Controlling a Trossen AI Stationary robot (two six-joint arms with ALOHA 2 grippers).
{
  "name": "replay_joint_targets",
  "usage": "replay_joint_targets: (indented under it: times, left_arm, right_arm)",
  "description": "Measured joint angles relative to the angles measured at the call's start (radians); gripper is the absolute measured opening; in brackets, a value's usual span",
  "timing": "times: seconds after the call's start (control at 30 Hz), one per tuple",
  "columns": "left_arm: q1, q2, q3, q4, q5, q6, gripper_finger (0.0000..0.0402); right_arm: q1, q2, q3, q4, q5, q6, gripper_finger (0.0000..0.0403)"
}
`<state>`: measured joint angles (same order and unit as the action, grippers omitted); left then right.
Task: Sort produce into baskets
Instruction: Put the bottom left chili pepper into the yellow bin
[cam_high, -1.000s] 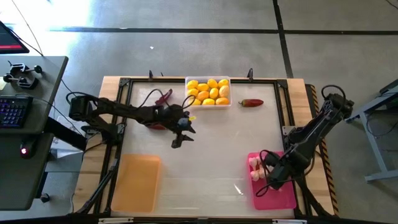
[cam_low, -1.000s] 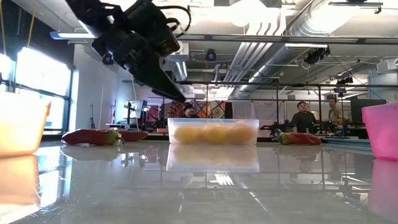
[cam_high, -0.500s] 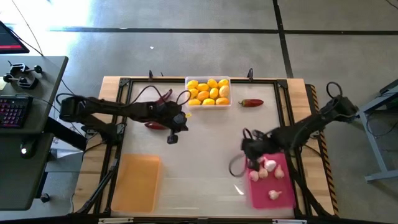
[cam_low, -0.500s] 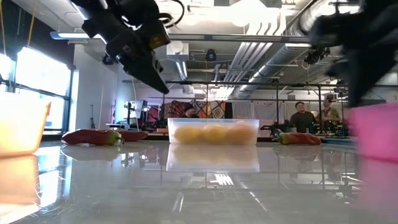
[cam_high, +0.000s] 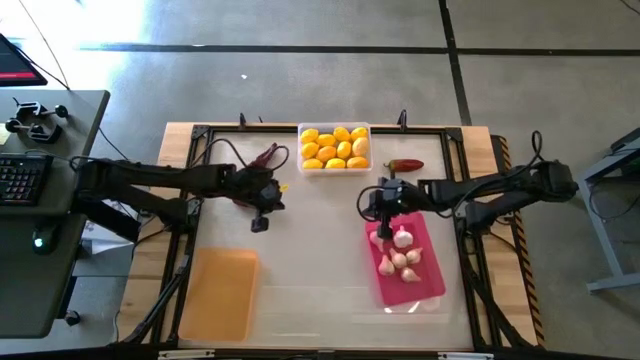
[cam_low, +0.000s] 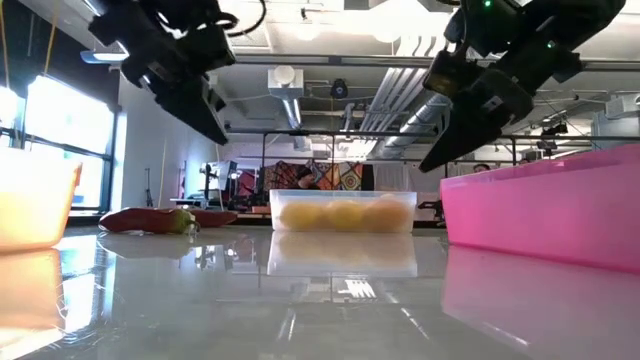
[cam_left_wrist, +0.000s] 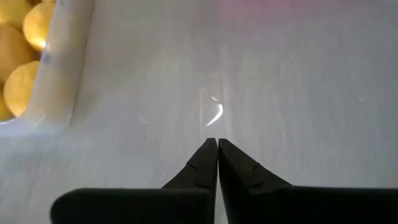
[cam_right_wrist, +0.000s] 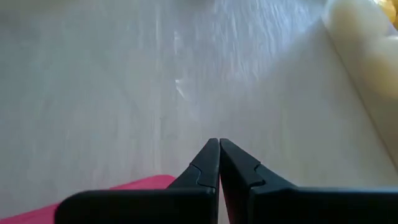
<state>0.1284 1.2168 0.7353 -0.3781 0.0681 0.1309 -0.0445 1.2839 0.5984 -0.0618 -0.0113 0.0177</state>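
High view: the right gripper (cam_high: 378, 208), fingers pressed together and empty, sits at the far rim of the pink tray (cam_high: 432, 285) holding garlic (cam_high: 403, 238). The left gripper (cam_high: 259, 223), likewise closed and empty, hovers beside a red chili (cam_low: 150, 220). Lemons (cam_high: 336, 146) fill the clear tray (cam_low: 342, 228); the orange tray (cam_high: 220, 292) lies near.

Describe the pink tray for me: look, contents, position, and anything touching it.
The pink tray is a shallow, bright plastic rectangle with rounded corners, lying slightly skewed on the table's right half. Several whitish garlic bulbs lie inside. The right hand is shut at its far end; whether it touches the rim is unclear.
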Motion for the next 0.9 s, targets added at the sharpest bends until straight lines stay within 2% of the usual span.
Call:
replay_joint_targets:
  times: [0.2,0.33,0.43,0.67,0.9]
  left_arm:
    - [-0.007,-0.077,0.0,-0.07,-0.049,-0.033,0.0]
    - [-0.018,-0.101,0.0,-0.114,-0.112,-0.034,0.0]
    - [-0.02,-0.108,-0.025,-0.099,-0.128,-0.049,0.0]
    - [-0.02,-0.106,-0.118,0.004,-0.118,-0.052,0.0]
    - [-0.02,-0.107,-0.122,0.009,-0.109,-0.051,0.0]
  right_arm:
    - [0.0,0.0,0.001,0.044,-0.001,0.005,0.0]
    - [-0.013,0.019,0.002,0.085,0.042,0.007,0.0]
    - [-0.037,0.053,0.002,0.068,0.037,0.017,0.0]
    - [-0.019,0.05,0.003,-0.092,-0.041,0.1,0.0]
    - [0.06,-0.011,0.005,-0.292,-0.067,0.245,0.0]
